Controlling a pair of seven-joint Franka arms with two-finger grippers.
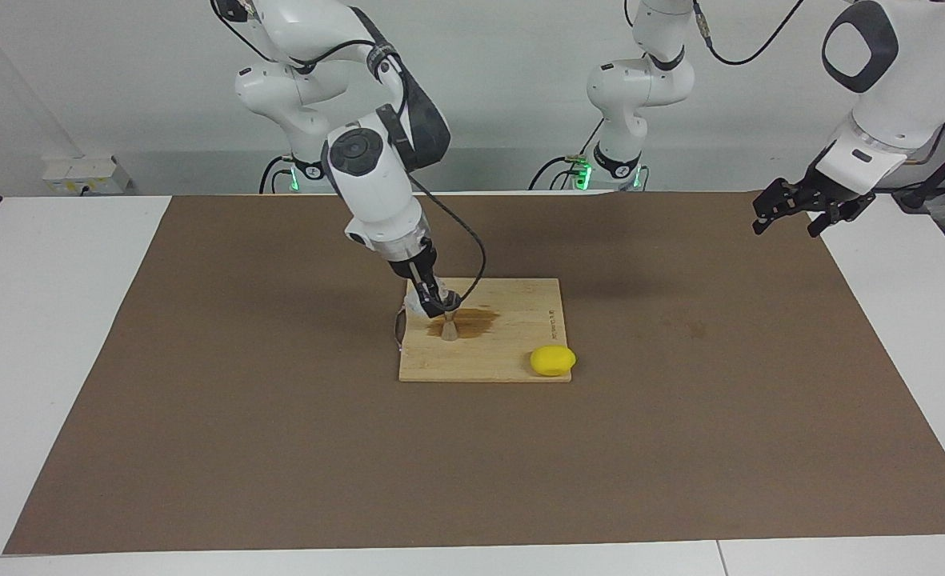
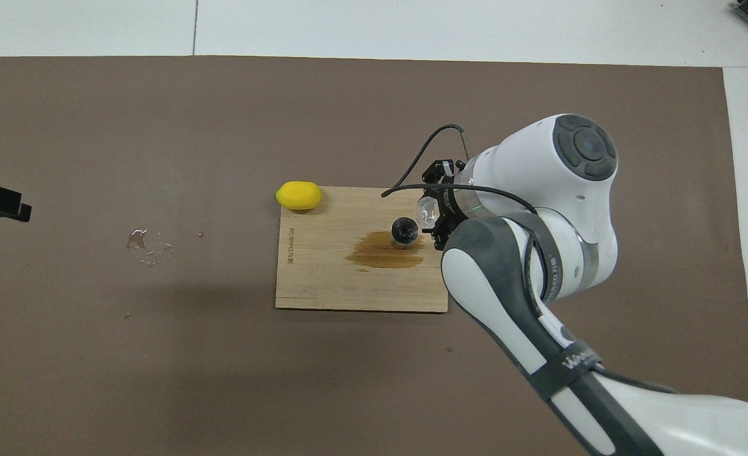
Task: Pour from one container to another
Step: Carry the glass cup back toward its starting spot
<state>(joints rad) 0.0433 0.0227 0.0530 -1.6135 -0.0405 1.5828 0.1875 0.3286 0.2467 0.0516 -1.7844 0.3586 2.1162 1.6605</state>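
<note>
Cup (image 1: 416,302) pinched in right gripper (image 1: 432,302), tilted over jigger (image 1: 448,328) on board (image 1: 520,352). Glass: rigid, slippery, breakable; best gripped across ribbed wall. Left gripper (image 1: 784,210) waiting, spread, over bench edge.

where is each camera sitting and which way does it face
Facing view: high across the table, looking at the robots; both arms show in part, the right tool holding the cup over the jigger, the left tool waiting over the mat's edge.
Overhead view: high above the robots' end, looking steeply down; the right arm shows, and only the left tool's tip.
Shared: board, lemon, jigger, stain, half a turn apart.
</note>
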